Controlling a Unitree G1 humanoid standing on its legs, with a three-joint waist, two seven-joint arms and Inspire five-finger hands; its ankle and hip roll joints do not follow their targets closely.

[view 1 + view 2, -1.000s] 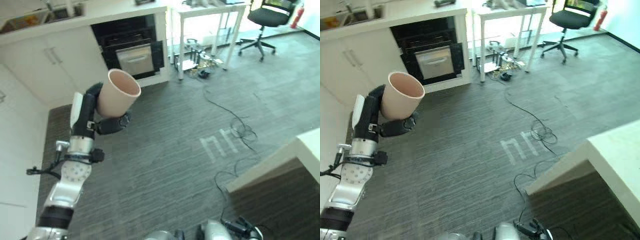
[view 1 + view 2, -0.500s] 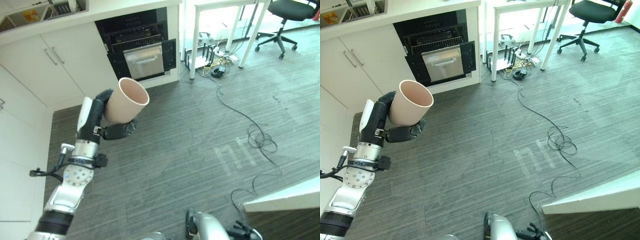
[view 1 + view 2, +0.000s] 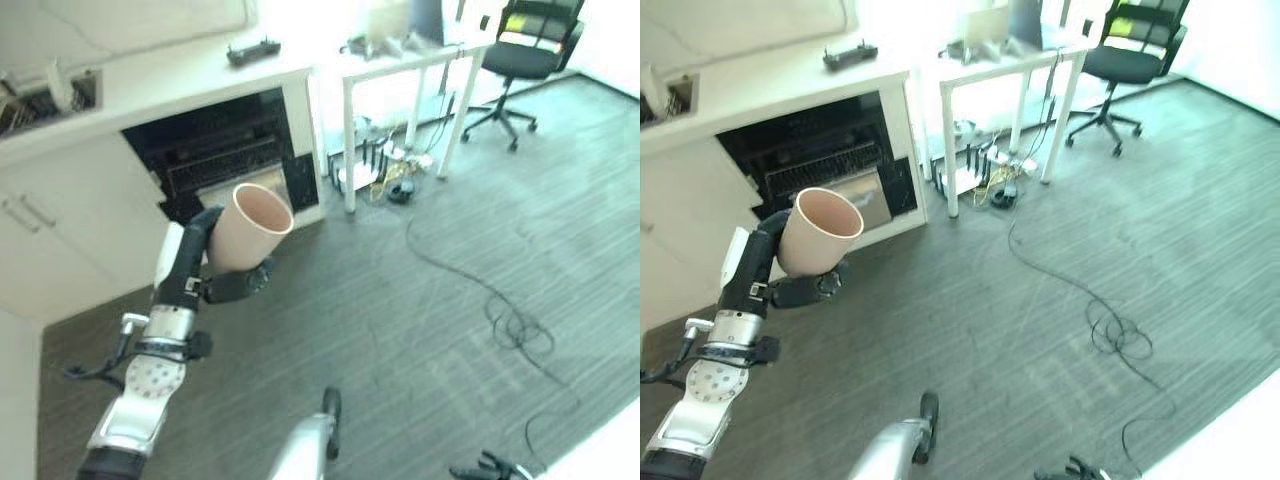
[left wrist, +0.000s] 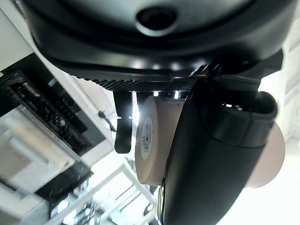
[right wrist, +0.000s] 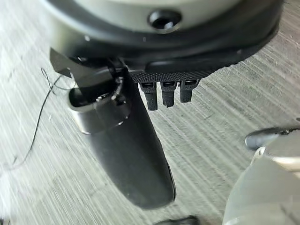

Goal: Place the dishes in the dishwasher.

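My left hand [image 3: 192,258] is shut on a pale pink cup [image 3: 248,228], held upright at chest height with its mouth tipped to the right. The left wrist view shows the thumb and fingers [image 4: 123,136] curled round the cup [image 4: 149,140]. Beyond the cup, under the white counter, stands the dishwasher [image 3: 200,150], a black open cavity with racks and a silver panel showing inside. It is still some way off across the floor. My right hand [image 5: 126,140] hangs above the grey floor with relaxed fingers and holds nothing.
A white counter [image 3: 150,80] with a sink [image 3: 45,95] runs along the back left. A white table [image 3: 410,55] with cable clutter [image 3: 385,170] beneath stands right of the dishwasher, and an office chair [image 3: 525,50] beyond. Loose cables [image 3: 515,325] lie on the grey floor.
The whole picture has shifted, so the camera moved: the dishwasher and table now sit more central. The cup stays in my left hand in the same pose.
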